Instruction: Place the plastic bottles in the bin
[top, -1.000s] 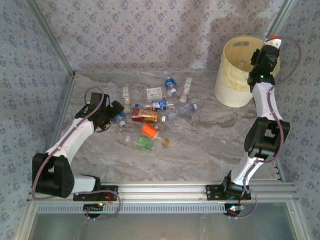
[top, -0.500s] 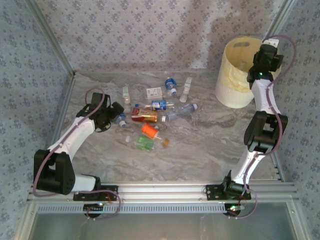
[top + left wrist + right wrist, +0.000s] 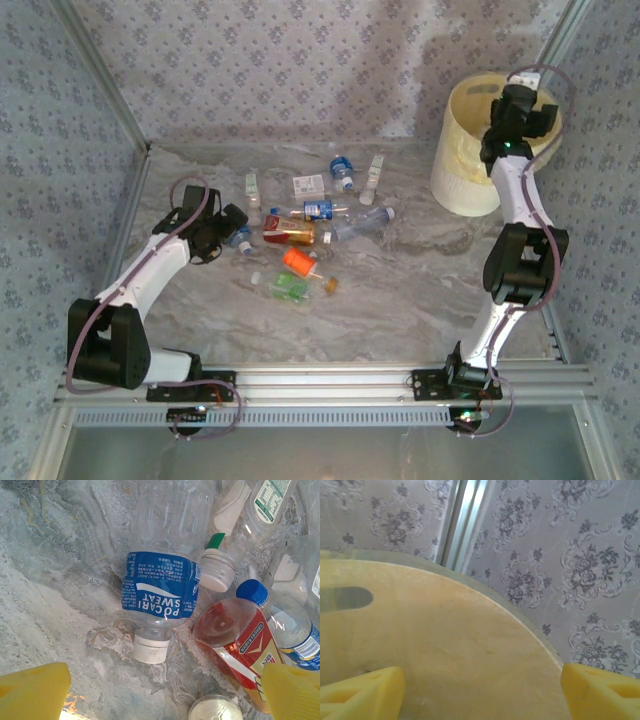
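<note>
Several plastic bottles [image 3: 362, 221] lie scattered mid-table, among them an orange one [image 3: 297, 262] and a green one [image 3: 290, 288]. My left gripper [image 3: 237, 228] hovers open at the heap's left end. In the left wrist view its yellow fingertips [image 3: 32, 690] stand wide apart just short of the white cap of a blue-labelled Pocari Sweat bottle [image 3: 160, 587]. A red-labelled bottle [image 3: 235, 635] lies beside it. My right gripper [image 3: 518, 102] is over the cream-yellow bin [image 3: 470, 160] at the back right. It is open, and between its fingertips [image 3: 602, 687] I see just the bin's inner wall [image 3: 445, 645].
A small white box [image 3: 309, 184] lies among the bottles. A round clear bottle end [image 3: 215, 709] sits low between my left fingers. The bin's handle slot [image 3: 345, 599] faces my right wrist. Patterned walls and metal posts close in the table's sides and back.
My right gripper has opened over the bin and shifted a little left; the orange-topped thing at its tip a second ago is gone. The left arm has not moved.
</note>
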